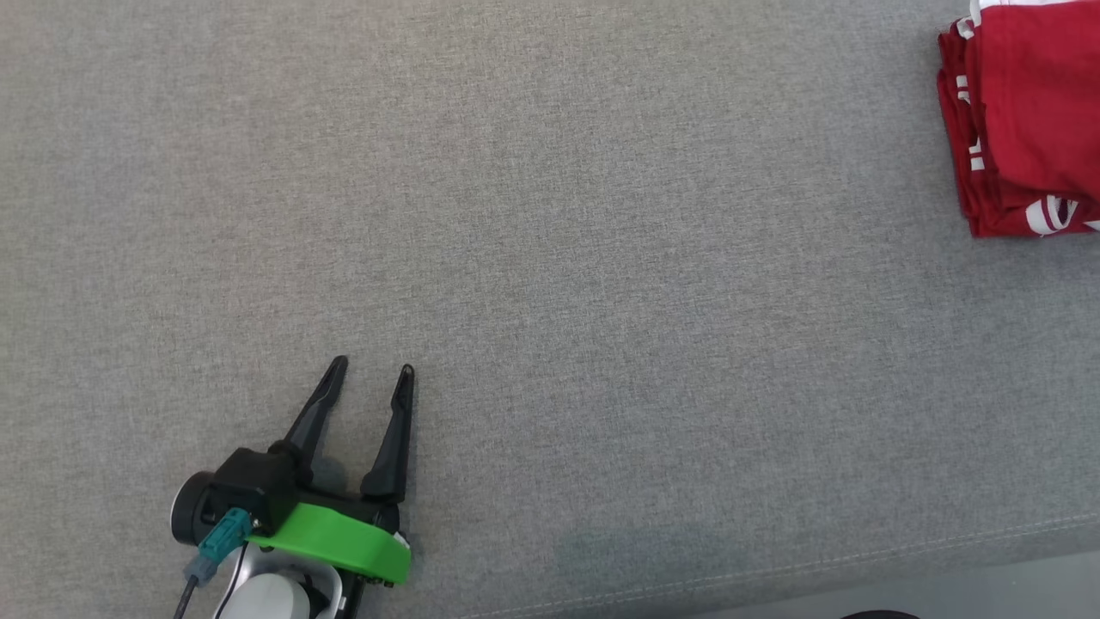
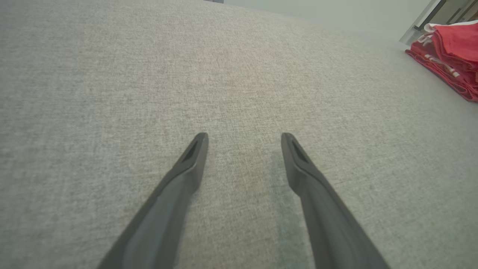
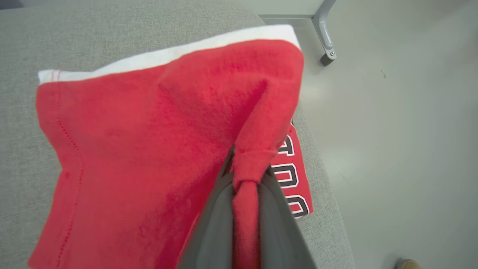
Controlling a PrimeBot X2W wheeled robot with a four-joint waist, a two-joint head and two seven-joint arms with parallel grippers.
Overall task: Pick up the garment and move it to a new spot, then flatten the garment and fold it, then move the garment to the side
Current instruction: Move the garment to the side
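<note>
L gripper (image 1: 373, 366) sits low at near left, fingers spread wide, nothing betw them, just over the grey fabric surface (image 1: 601, 301). Well apart, at the far right edge of that surface, the red garment (image 1: 1031, 112) w/ white trim & lettering lies folded in layers. R gripper (image 3: 249, 170) is nipped tight on a pinch of its top layer, holding that fold raised; pale floor (image 3: 392, 149) beyond

The left end effector (image 1: 374, 366) is sitting open on the grey table (image 1: 601, 301), and the folded red garment (image 1: 1031, 112) is lying far right.
</note>
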